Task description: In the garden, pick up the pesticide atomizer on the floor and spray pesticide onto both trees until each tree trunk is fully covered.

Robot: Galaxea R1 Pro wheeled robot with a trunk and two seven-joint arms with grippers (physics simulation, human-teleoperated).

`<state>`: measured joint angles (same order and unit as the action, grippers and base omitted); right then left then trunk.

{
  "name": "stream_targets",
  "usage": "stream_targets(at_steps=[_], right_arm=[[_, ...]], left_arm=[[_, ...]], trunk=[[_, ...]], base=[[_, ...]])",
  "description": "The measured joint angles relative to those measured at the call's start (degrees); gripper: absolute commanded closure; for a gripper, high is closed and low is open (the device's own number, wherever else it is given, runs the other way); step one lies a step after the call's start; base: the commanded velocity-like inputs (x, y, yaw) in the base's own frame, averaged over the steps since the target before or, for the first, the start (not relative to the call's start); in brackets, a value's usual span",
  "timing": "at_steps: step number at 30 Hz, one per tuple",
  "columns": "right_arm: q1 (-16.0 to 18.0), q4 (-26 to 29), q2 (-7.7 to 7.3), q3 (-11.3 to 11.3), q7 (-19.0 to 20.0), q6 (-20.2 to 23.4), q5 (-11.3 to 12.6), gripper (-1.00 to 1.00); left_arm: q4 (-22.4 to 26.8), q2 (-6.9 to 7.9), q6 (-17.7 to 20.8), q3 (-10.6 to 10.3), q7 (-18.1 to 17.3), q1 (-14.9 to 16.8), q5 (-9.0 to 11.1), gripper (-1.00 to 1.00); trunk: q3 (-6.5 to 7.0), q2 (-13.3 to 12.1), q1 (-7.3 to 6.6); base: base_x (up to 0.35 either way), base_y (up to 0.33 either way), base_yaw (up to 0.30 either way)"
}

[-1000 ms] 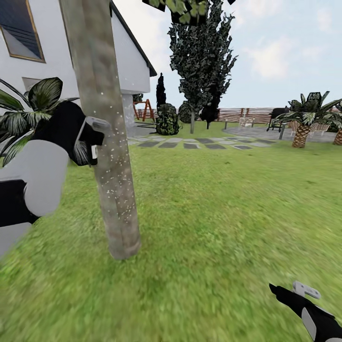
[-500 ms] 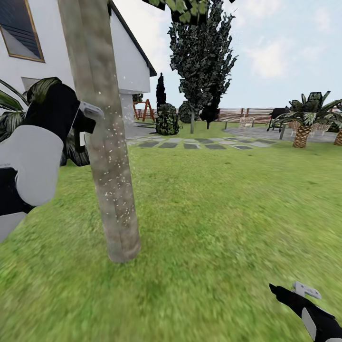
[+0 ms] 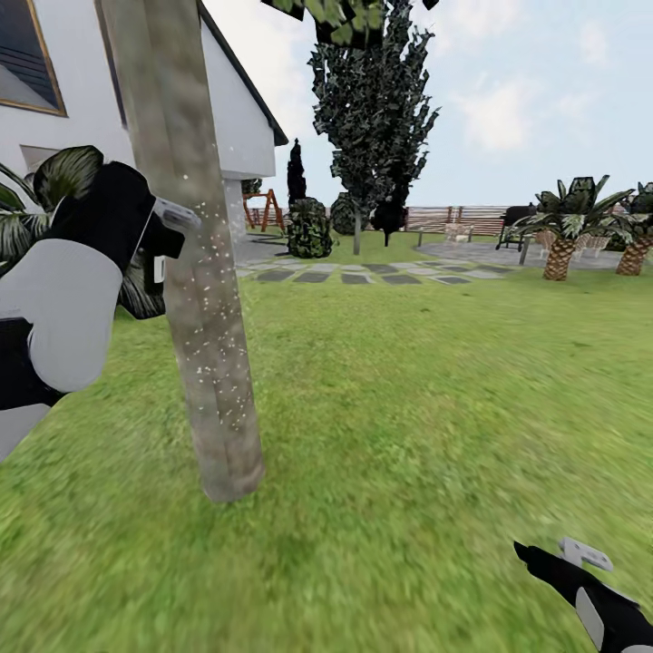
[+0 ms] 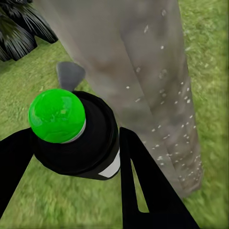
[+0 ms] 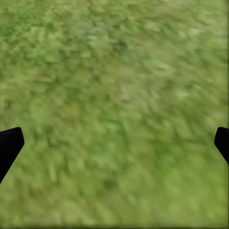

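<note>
A thick grey-brown tree trunk point(image 3: 195, 272) rises from the lawn at the left, flecked with white specks from mid-height down. My left gripper point(image 3: 163, 243) is raised just left of the trunk and shut on the pesticide atomizer point(image 3: 156, 268), a dark bottle with a white label patch. In the left wrist view the atomizer point(image 4: 83, 143), with its green cap, sits between the black fingers point(image 4: 143, 186) and points at the speckled trunk point(image 4: 143, 71) close ahead. My right gripper point(image 3: 544, 555) hangs low at the lower right, open over bare grass point(image 5: 114, 95).
A white house point(image 3: 231, 118) stands behind the trunk, with a broad-leafed plant point(image 3: 54, 181) beside my left arm. Farther back are a tall dark column tree point(image 3: 372, 100), round bushes point(image 3: 308, 231), stepping stones point(image 3: 363, 275), palms point(image 3: 562, 227) and a slat fence point(image 3: 453, 218). Open lawn spreads to the right.
My left gripper rose along the trunk with the atomizer, and specks now reach higher on the bark. The camera turned slightly, shifting the scene left. The right arm has not moved.
</note>
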<state>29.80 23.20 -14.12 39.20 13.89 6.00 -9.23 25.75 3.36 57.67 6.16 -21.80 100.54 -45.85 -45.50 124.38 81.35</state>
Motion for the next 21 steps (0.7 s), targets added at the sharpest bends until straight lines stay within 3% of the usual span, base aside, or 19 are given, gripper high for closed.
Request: stream_targets(at_steps=[6,19,21], right_arm=[[0.0,0.0,0.00,0.0,0.0,0.0,0.0,-1.00],[0.0,0.0,0.02,0.0,0.0,0.0,0.0,-1.00],[0.0,0.0,0.01,0.0,0.0,0.0,0.0,-1.00]], left_arm=[[-0.1,1.13,0.0,0.0,0.0,0.0,0.0,1.00],[-1.7,1.18,0.0,0.0,0.0,0.0,0.0,1.00],[-3.7,1.18,0.0,0.0,0.0,0.0,0.2,1.00]], trunk=[[0.00,0.0,0.00],[0.00,0.0,0.00],[-0.01,0.0,0.00]], base=[[-0.162,0.125,-0.001],[-0.103,0.095,0.000],[-0.003,0.003,0.000]])
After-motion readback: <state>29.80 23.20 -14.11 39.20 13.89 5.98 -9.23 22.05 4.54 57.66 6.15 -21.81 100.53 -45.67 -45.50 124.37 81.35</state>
